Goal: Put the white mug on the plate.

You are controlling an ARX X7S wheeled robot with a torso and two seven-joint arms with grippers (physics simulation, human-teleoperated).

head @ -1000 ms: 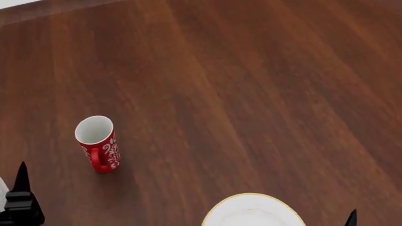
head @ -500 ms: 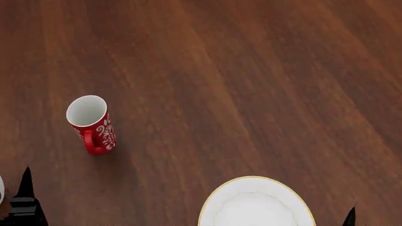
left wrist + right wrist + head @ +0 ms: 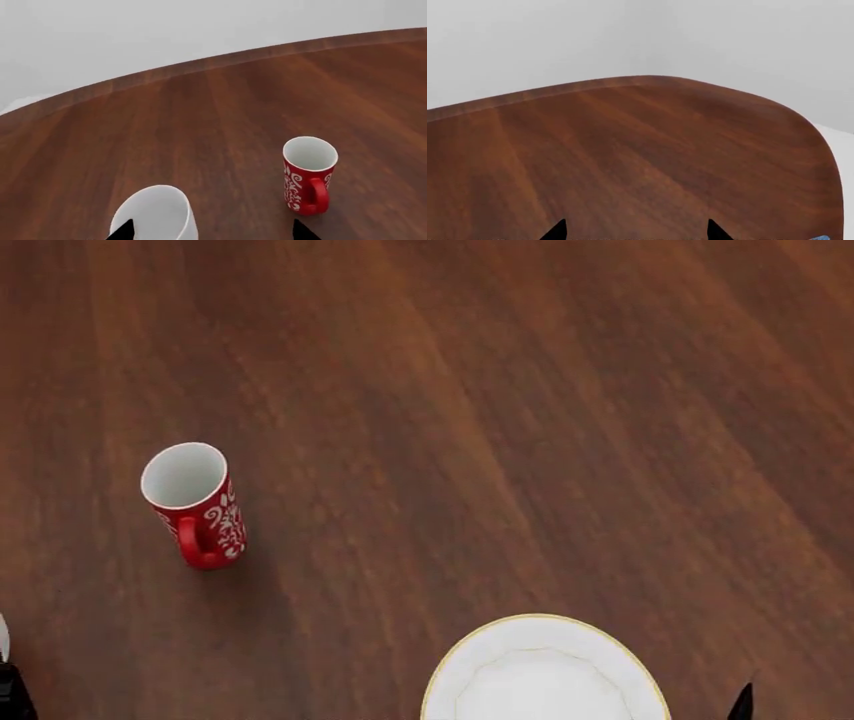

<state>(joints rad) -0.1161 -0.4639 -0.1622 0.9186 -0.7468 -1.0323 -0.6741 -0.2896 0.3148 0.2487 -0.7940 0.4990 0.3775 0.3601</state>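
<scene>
White mug (image 3: pixel 157 212), plain and glossy, stands upright on the brown wooden desk (image 3: pixel 534 420) at its near left, the open mouth facing up; only a sliver of it shows at the left edge of the head view, and its handle cannot be seen. Left gripper (image 3: pixel 213 231) hovers just short of it, two dark fingers (image 3: pixel 125 230) spread wide and released, one tip in front of the white mug's wall and the other near the base of the red mug (image 3: pixel 194 502). That red mug, patterned with white swirls, stands just beside and to the right of the white one, handle toward the near side. The plate (image 3: pixel 545 668), white with a thin gold rim, lies at the near edge, right of both mugs. Right gripper (image 3: pixel 636 231) hangs over bare desk, fingers apart, holding nothing.
</scene>
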